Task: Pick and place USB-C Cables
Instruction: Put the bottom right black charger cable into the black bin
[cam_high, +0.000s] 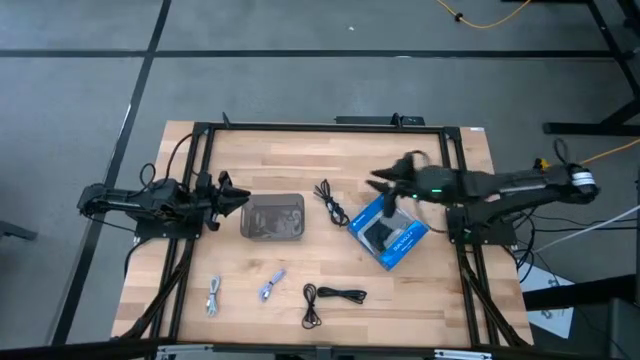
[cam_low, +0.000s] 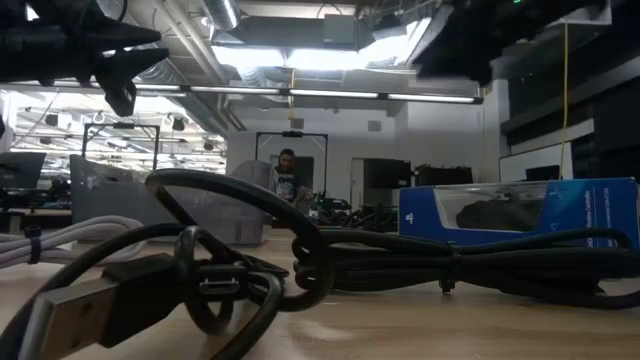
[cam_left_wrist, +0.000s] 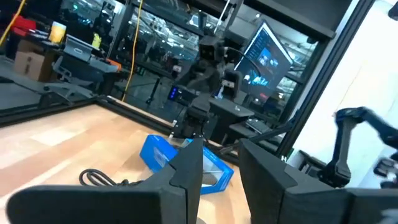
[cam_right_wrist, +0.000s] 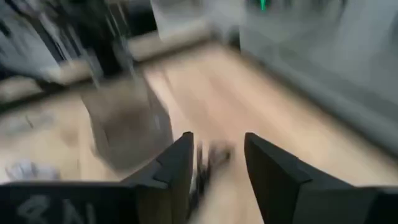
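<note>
Four USB-C cables lie on the table in the high view: a black one (cam_high: 330, 200) between tray and box, a second black one (cam_high: 332, 296) near the front edge, a light blue one (cam_high: 270, 285) and a grey-white one (cam_high: 213, 296). The front black cable (cam_low: 300, 260) fills the low view. My right gripper (cam_high: 378, 181) hovers open above the table, between the far black cable and the blue box (cam_high: 390, 232); its wrist view is blurred, with a dark cable (cam_right_wrist: 211, 157) beyond the fingers. My left gripper (cam_high: 238, 197) waits open beside the tray's left end.
A grey translucent tray (cam_high: 272, 217) sits left of centre on the table. The blue retail box lies tilted under the right arm. A black frame (cam_high: 320, 127) runs round the table's edges. A person (cam_low: 288, 172) stands far back in the room.
</note>
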